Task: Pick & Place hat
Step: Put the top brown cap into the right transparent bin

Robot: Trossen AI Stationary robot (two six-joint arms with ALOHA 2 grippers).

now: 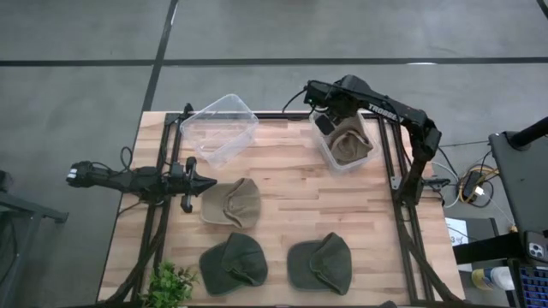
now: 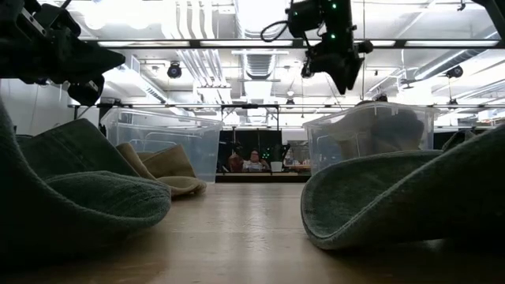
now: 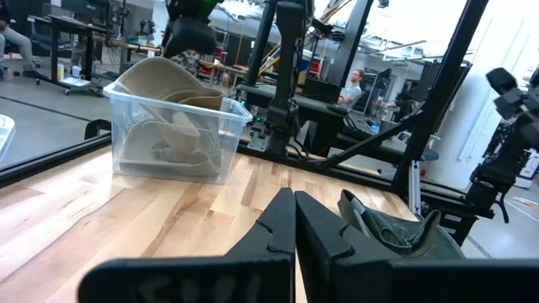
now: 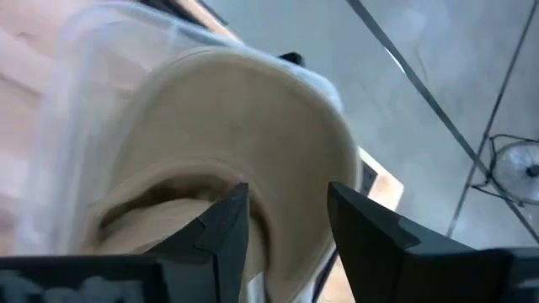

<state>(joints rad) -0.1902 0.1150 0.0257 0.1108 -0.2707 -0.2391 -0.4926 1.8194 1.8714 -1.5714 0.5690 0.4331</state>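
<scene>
A tan hat [image 1: 349,145] lies crumpled in the clear bin [image 1: 370,157] at the table's far right; the right wrist view shows the hat [image 4: 244,126] close up. My right gripper [image 1: 326,121] hangs open just above it, the fingers apart over the hat's brim, touching nothing. In the low view this gripper [image 2: 342,77] stands clear above the bin's rim. My left gripper [image 1: 204,182] waits shut at the table's left edge, beside a second tan hat [image 1: 231,203] that rests on the wood. Its shut fingers [image 3: 294,202] point across the table.
Two dark green hats [image 1: 233,261] [image 1: 321,263] lie near the table's near edge. An empty clear bin [image 1: 218,128] sits askew at the far left. A small green plant [image 1: 171,282] stands at the near left corner. Bare wood lies in the table's middle.
</scene>
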